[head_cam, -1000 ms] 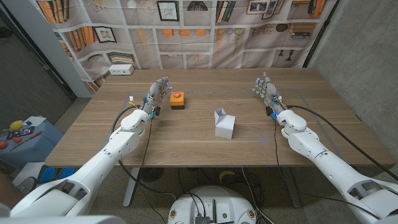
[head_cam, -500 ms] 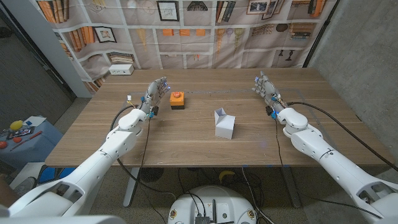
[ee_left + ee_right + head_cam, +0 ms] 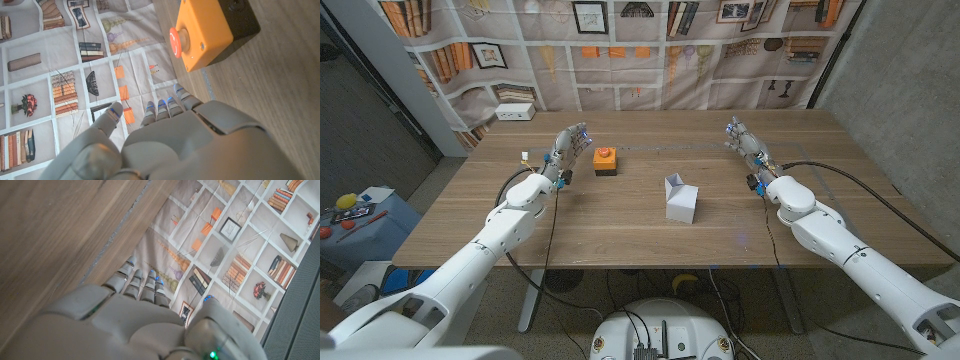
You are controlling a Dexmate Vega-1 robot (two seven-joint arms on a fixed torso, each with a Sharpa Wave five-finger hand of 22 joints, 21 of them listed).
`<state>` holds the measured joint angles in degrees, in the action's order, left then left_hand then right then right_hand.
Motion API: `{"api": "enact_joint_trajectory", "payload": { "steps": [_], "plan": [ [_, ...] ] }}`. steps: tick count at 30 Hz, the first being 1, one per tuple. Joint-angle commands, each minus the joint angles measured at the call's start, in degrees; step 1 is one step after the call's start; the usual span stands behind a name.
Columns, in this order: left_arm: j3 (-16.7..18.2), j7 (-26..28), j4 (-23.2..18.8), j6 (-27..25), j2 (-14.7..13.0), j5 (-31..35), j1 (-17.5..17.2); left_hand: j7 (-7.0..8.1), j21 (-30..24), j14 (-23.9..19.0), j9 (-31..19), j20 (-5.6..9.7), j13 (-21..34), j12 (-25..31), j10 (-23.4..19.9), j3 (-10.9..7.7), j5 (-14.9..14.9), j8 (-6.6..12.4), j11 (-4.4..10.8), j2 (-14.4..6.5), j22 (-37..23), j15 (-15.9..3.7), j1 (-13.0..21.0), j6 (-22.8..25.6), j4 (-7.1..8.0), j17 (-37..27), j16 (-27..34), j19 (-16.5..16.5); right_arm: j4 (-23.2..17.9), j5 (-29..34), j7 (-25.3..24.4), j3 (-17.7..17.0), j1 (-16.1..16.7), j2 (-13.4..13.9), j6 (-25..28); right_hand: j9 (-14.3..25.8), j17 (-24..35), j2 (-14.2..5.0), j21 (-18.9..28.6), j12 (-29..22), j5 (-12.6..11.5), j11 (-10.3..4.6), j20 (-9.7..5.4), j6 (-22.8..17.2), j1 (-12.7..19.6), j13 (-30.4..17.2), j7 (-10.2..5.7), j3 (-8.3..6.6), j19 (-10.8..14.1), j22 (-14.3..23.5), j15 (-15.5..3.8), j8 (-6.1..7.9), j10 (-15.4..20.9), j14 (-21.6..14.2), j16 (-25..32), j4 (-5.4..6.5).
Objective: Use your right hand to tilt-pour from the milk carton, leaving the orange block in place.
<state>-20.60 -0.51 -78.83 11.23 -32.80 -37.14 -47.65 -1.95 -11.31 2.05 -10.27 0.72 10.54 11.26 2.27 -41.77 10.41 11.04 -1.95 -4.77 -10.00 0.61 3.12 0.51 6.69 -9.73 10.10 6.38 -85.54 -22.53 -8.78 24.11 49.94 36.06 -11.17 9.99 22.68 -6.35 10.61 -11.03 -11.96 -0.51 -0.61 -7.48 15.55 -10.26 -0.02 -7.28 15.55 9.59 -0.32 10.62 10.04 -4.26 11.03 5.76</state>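
Carton: the small white paperboard milk carton [image 3: 680,200] with its top flaps open stands upright at the frame's centre, well apart from both hands.
Handling: probably light and thin-walled, easy to crush or tip; best taken around the lower body with gentle pressure.
Right hand [image 3: 746,147]: upper right, fingers spread, released.
Left hand [image 3: 569,149]: upper left, released, near the orange box with a red button [image 3: 605,159].
Surface: pale wooden bench [image 3: 620,225], smooth.
Room: bookshelf-printed backdrop behind.
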Motion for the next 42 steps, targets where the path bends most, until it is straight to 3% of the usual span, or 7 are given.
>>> {"api": "enact_joint_trajectory", "payload": {
  "steps": [1, 12, 26, 33, 42],
  "plan": [
    [0.2, -0.2, -1.5, -0.5, -0.9, 0.1, -0.4, -0.27, -0.3, -0.2, -0.2, -0.18, 0.2, 0.3, -0.1, -0.57, 0.2, -0.04, -0.02, -5.3, -0.1, 0.03, 0.4, -0.1, -0.03, -0.2, 0.4, 0.5, -7.5, 4.3, -3.5, -1.2, 7.4, 3.5, -1.7, 0.1, -0.1, 0.36, 0.3, -0.2, -0.1, 0.06, 0.01, -0.5, 0.7, -0.3, -0.20, -0.04, 0.6, 0.1, 0.04, 0.39, 0.2, -0.4, 0.3, -0.61],
    [0.5, 0.5, -4.4, -1.9, -2.4, 0.2, -1.3, -0.38, -0.4, -0.5, -0.2, -0.15, 0.2, 0.4, -0.4, -0.77, 0.2, 0.00, 0.04, -5.3, -0.2, 0.09, 0.4, 0.1, -0.03, -0.2, 0.5, 0.8, -14.2, 8.3, -7.4, -3.1, 13.6, 6.9, 0.9, 0.3, -1.8, 2.88, -0.2, 0.4, 0.3, -0.16, 0.18, 2.1, 2.4, -0.4, -0.73, 0.22, -0.9, 0.0, 0.09, -0.34, -1.5, 0.6, -0.1, -3.19],
    [0.9, 3.6, -7.6, -2.7, -2.5, 1.0, -2.5, -0.48, -0.5, -0.9, -0.2, -0.18, 0.2, 0.5, -0.7, -1.01, 0.2, 0.11, 0.06, -5.3, -0.2, 0.04, 0.3, 0.6, 0.08, -0.2, 0.6, 1.1, -17.5, 13.4, -7.9, -4.0, 16.8, 10.3, 2.5, 0.6, -3.7, 5.34, -0.1, 0.6, 0.3, -0.65, 0.29, 8.6, 4.5, -0.6, -1.41, 0.43, -1.8, 0.1, -0.10, -0.90, -3.8, 1.9, -0.3, -6.20],
    [2.1, 7.6, -10.3, -3.0, -2.9, 1.8, -4.6, -0.48, -0.5, -1.2, -0.2, -0.23, 0.2, 0.6, -1.0, -1.13, 0.1, 0.10, -0.10, -5.2, -0.2, 0.06, 0.2, 0.6, 0.11, -0.3, 0.6, 1.2, -20.3, 16.2, -8.4, -4.8, 18.8, 12.6, 4.2, 0.7, -4.2, 6.77, -0.1, 0.6, 0.3, -0.46, 0.46, 10.7, 4.3, -0.7, -0.66, 1.11, -2.0, 0.1, 0.11, -0.86, -4.9, 2.5, -0.2, -6.76],
    [2.5, 8.6, -11.4, -3.1, -3.0, 1.7, -5.7, -0.48, -0.5, -1.3, -0.2, -0.20, 0.2, 0.5, -1.0, -1.27, 0.1, 0.09, -0.05, -5.2, -0.2, 0.13, 0.1, 0.7, 0.14, -0.3, 0.6, 1.3, -23.2, 19.9, -8.9, -5.2, 20.7, 14.4, 5.7, 0.8, -4.7, 8.22, 0.0, 0.6, 0.0, -0.29, 0.57, 13.5, 3.6, -0.8, -0.31, 2.00, -2.0, 0.1, 0.45, -0.91, -5.9, 2.9, -0.1, -7.06]
  ]
}}
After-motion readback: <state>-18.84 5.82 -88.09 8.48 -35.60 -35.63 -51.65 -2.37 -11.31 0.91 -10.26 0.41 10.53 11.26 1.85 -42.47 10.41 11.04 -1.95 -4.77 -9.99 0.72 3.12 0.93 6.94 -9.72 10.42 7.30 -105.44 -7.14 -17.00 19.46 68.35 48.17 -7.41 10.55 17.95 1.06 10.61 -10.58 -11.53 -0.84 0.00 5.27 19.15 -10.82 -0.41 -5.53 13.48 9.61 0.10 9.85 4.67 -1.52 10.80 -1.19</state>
